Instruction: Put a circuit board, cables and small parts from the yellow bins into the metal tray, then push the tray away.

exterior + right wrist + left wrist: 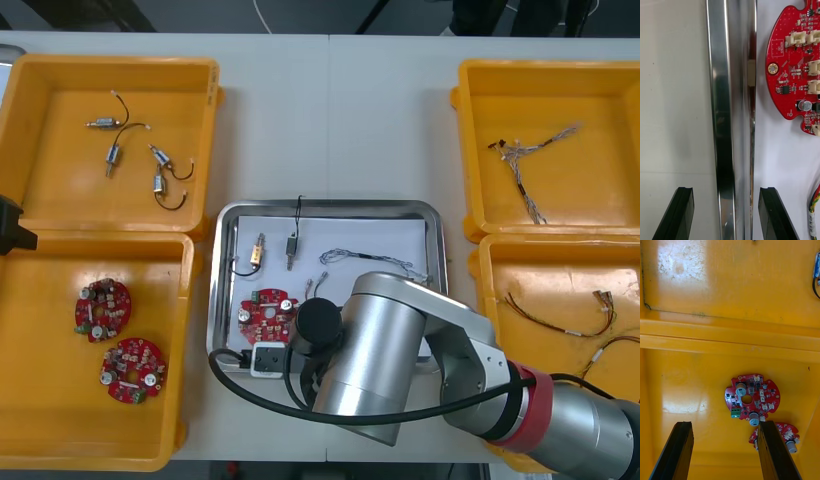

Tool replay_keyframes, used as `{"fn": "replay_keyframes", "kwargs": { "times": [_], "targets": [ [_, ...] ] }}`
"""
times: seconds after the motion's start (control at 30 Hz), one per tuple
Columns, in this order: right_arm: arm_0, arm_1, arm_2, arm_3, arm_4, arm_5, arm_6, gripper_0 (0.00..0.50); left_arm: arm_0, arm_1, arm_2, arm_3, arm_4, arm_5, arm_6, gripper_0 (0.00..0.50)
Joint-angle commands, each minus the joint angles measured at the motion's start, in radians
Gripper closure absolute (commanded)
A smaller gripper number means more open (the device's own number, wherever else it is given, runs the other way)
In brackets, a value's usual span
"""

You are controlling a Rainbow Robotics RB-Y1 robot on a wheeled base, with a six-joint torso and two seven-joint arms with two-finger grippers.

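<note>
The metal tray (330, 207), white inside, sits mid-table and holds a red circuit board (265, 310), two small metal parts (258, 252), and a thin twisted cable (372, 262). My right arm (400, 350) reaches over the tray's near side. In the right wrist view my right gripper (726, 191) is open and straddles the tray's shiny rim (724, 112), one finger over the table and one inside the tray. The circuit board (797, 63) lies ahead of the inner finger. My left gripper (725, 423) hangs open above two circuit boards (752, 397) in the near-left bin.
The far-left yellow bin (40, 110) holds small metal parts (150, 165) with black leads. Two boards (103, 308) lie in the near-left bin. The far-right bin holds a blue and white cable (530, 160); the near-right one holds red and yellow cables (570, 320).
</note>
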Motion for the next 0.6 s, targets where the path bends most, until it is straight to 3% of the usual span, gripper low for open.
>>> {"fn": "replay_keyframes", "kwargs": {
  "times": [0.03,0.6],
  "targets": [
    [-0.003,0.007,0.039,-0.007,0.022,-0.013,0.010,0.000,0.018,-0.010,0.024,-0.004,0.004,0.007,-0.088,0.000],
    [-0.016,0.009,0.042,0.024,0.017,-0.043,0.006,0.000,0.018,-0.010,0.024,-0.004,0.004,0.007,-0.088,0.000]
  ]
}}
